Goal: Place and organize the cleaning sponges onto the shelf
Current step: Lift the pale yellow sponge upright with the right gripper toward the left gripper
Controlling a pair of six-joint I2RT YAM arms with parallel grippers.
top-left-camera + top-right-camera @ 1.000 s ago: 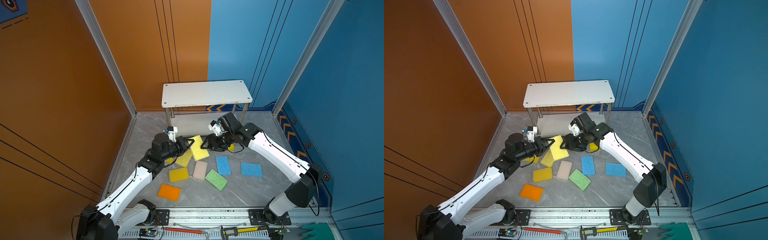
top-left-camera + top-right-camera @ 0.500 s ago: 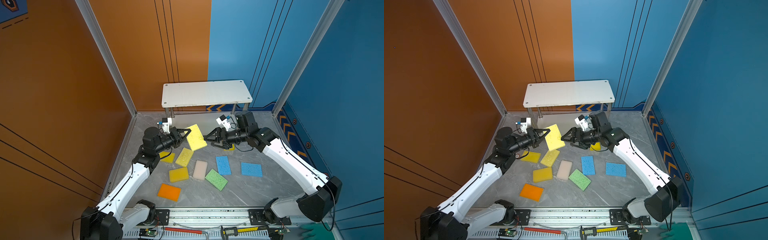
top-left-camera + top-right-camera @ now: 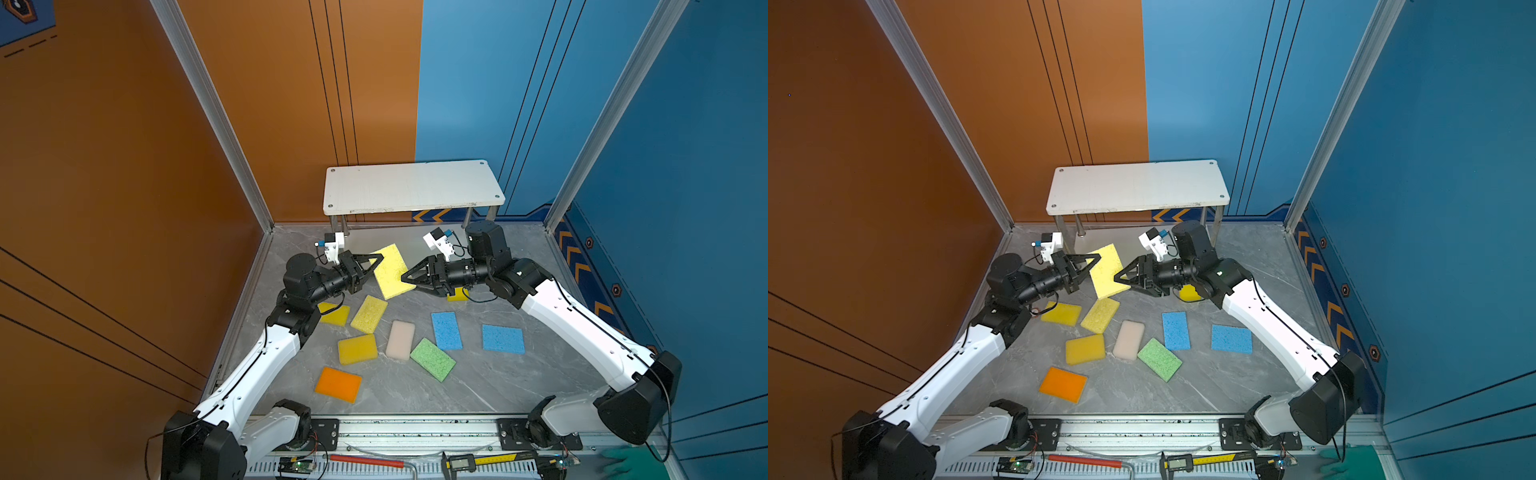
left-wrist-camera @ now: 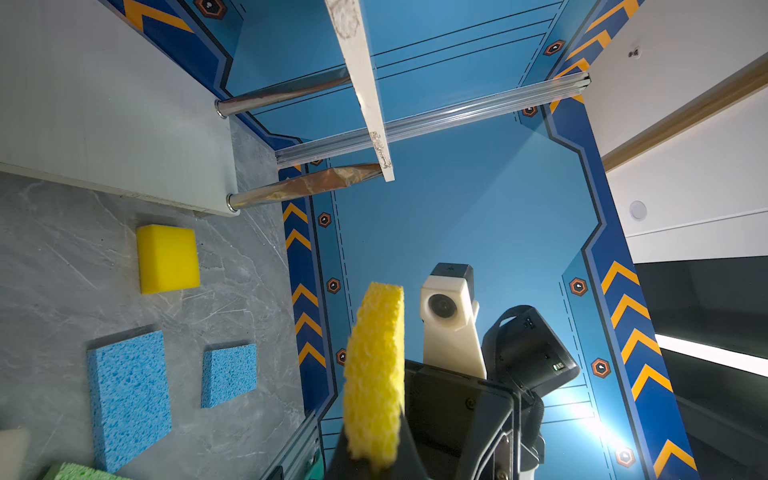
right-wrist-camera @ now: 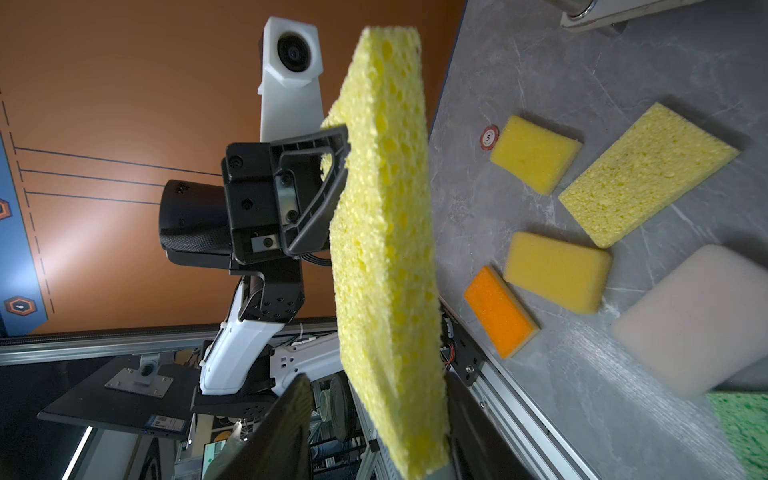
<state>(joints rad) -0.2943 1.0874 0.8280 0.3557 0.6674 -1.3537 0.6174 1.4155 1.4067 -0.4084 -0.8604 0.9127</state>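
A porous yellow sponge (image 3: 390, 270) (image 3: 1106, 270) (image 4: 376, 365) (image 5: 382, 208) hangs in the air in front of the shelf (image 3: 411, 187) (image 3: 1136, 185). My left gripper (image 3: 376, 266) (image 3: 1094, 264) (image 4: 374, 457) is shut on its left end. My right gripper (image 3: 409, 279) (image 3: 1121, 277) (image 5: 378, 378) stands open around the opposite end; one finger touches the sponge and a gap shows at the other. Loose on the floor lie three yellow sponges (image 3: 369, 313) (image 3: 357, 349) (image 3: 334, 314), a beige one (image 3: 400, 339), a green one (image 3: 432, 359), two blue ones (image 3: 446, 330) (image 3: 503, 338) and an orange one (image 3: 338, 384).
Another yellow sponge (image 3: 457, 296) lies partly hidden under my right wrist. The shelf's lower board (image 4: 104, 104) and metal posts (image 4: 291, 189) stand at the back by the walls. A small round disc (image 5: 488, 137) lies on the floor. A rail (image 3: 415, 428) runs along the front edge.
My left gripper has lifted the yellow sponge higher and tilted it a little. My right gripper has come in on the sponge's free end and its jaws have narrowed around it.
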